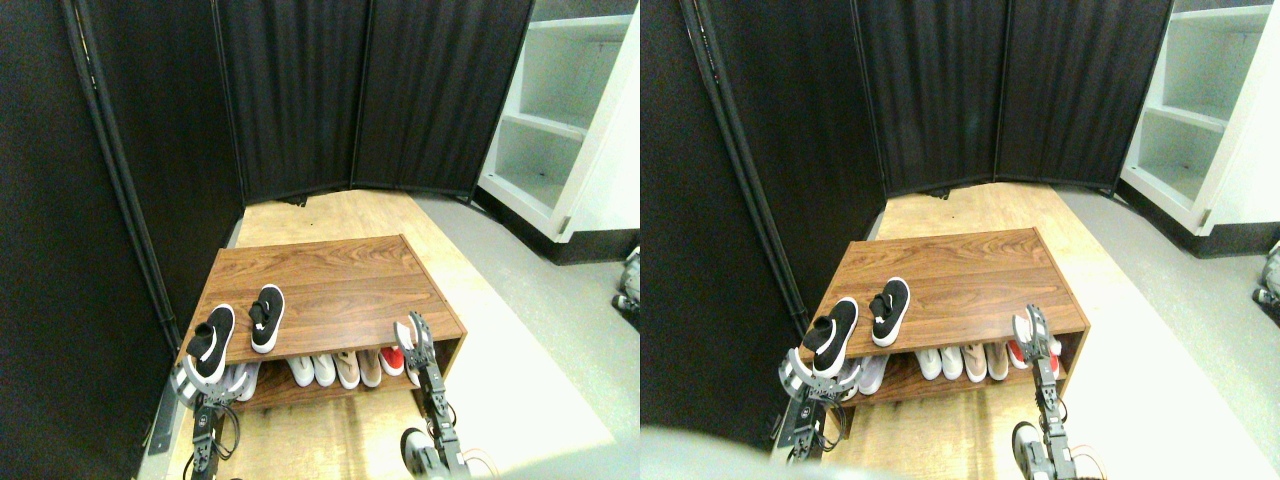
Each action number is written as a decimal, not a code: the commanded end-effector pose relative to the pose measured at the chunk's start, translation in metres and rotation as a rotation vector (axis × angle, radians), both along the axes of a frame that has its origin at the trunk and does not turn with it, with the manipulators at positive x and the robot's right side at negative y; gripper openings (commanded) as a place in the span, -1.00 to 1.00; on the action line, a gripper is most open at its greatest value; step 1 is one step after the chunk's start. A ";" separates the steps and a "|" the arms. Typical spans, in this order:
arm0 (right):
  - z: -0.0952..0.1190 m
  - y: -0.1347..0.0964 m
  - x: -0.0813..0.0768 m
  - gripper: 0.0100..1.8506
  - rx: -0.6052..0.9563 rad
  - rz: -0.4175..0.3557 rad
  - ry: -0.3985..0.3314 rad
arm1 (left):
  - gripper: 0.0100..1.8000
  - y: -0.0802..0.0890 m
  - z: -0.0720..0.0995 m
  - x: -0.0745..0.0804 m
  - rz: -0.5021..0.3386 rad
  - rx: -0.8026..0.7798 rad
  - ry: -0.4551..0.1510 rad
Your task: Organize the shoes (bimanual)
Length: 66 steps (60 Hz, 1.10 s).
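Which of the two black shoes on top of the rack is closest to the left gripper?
The black shoe at the front left corner, directly above the left gripper. The other black shoe sits farther back and to the right.

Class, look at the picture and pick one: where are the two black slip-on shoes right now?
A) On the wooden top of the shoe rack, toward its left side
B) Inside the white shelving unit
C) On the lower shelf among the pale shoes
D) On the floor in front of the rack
A. Both black shoes sit on the wooden top of the rack, at its left; the lower shelf holds only pale shoes and a red one.
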<state>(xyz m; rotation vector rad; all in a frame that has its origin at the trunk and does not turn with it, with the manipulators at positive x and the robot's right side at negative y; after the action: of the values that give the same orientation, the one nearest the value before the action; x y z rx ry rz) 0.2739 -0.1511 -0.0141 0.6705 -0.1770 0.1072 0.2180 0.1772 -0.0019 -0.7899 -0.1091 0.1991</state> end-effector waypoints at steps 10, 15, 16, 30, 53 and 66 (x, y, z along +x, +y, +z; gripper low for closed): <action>0.001 0.007 0.006 -0.90 0.117 0.029 -0.032 | 0.28 0.005 0.006 0.001 0.042 -0.286 -0.052; 0.002 0.007 0.007 -0.88 0.130 0.034 -0.032 | 0.44 0.009 0.003 0.001 0.045 -0.388 -0.058; 0.002 0.007 0.007 -0.88 0.130 0.034 -0.032 | 0.44 0.009 0.003 0.001 0.045 -0.388 -0.058; 0.001 0.006 0.011 -0.88 0.105 0.010 -0.046 | 0.69 0.018 -0.005 0.006 0.054 -0.452 -0.086; 0.002 0.009 0.017 -0.87 0.099 0.026 -0.037 | 0.64 0.022 -0.028 0.030 0.034 -0.389 -0.038; 0.002 0.010 0.021 -0.85 0.106 0.017 -0.028 | 0.69 0.020 -0.034 0.039 0.040 -0.384 -0.012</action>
<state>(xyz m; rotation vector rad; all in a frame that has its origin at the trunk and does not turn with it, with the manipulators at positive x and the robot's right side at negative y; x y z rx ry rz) 0.2910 -0.1442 -0.0131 0.7509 -0.1964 0.1199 0.2513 0.1986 -0.0369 -1.1785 -0.0896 0.2747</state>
